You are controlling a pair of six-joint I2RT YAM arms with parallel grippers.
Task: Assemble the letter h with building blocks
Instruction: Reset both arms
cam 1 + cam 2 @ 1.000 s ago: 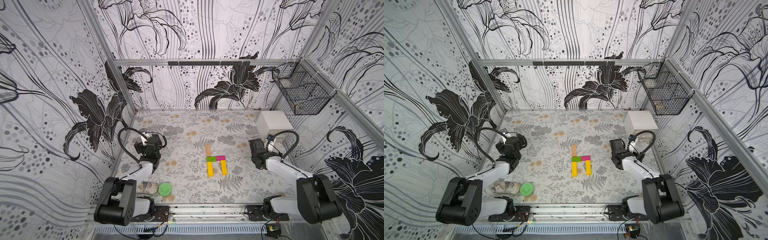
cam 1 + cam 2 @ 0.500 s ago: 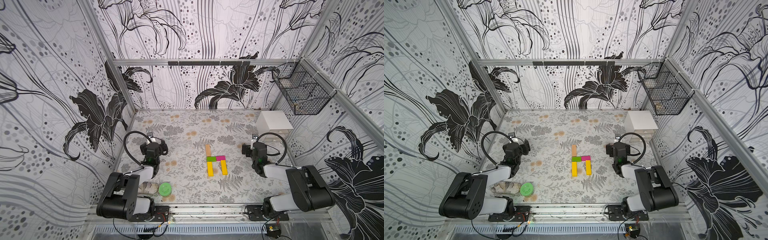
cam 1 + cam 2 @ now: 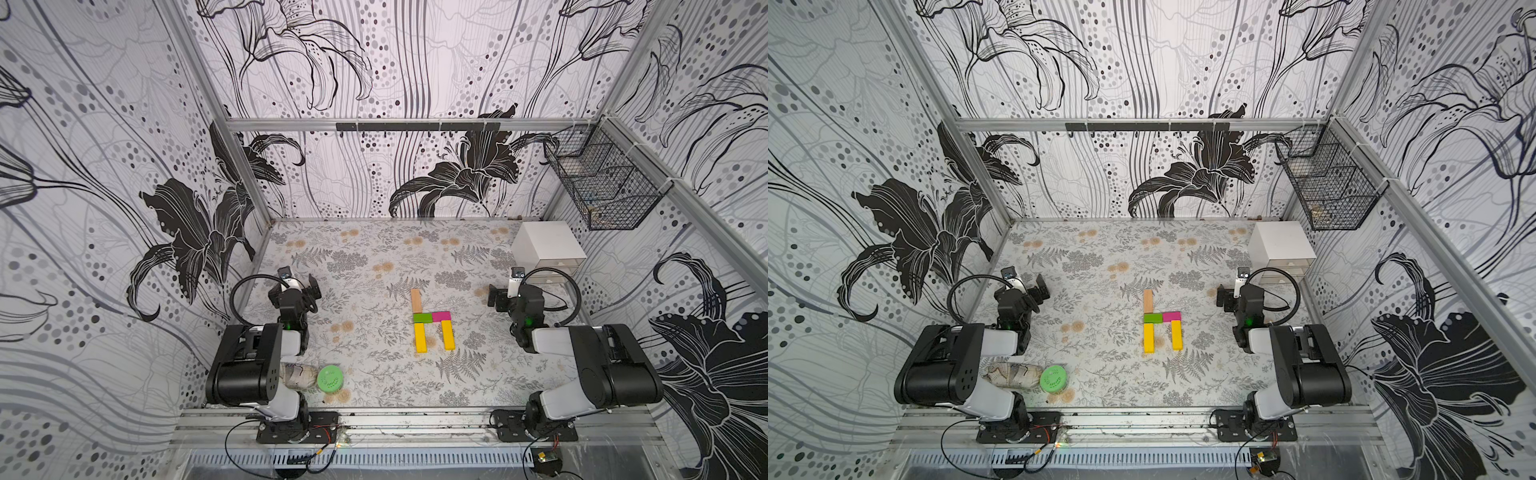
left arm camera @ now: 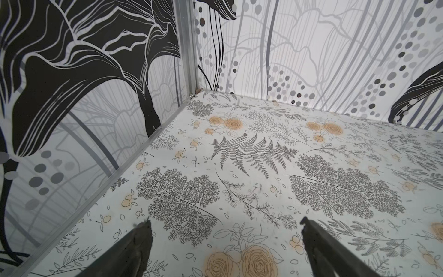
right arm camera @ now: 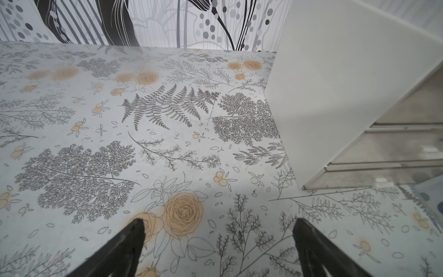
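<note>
Clearly agape: left gripper, right gripper.

The tan block looks like bare matt wood; the wire basket is black metal mesh.

Pretty clearly I was in a robot lab cell: aluminium frame, lily-print wall panels, my arms bolted to a rail along the table's front edge, loose wiring.

Bright even light, soft faint shadows, sharp top views, wide-angle bending at edges, wrist views slightly soft
</note>
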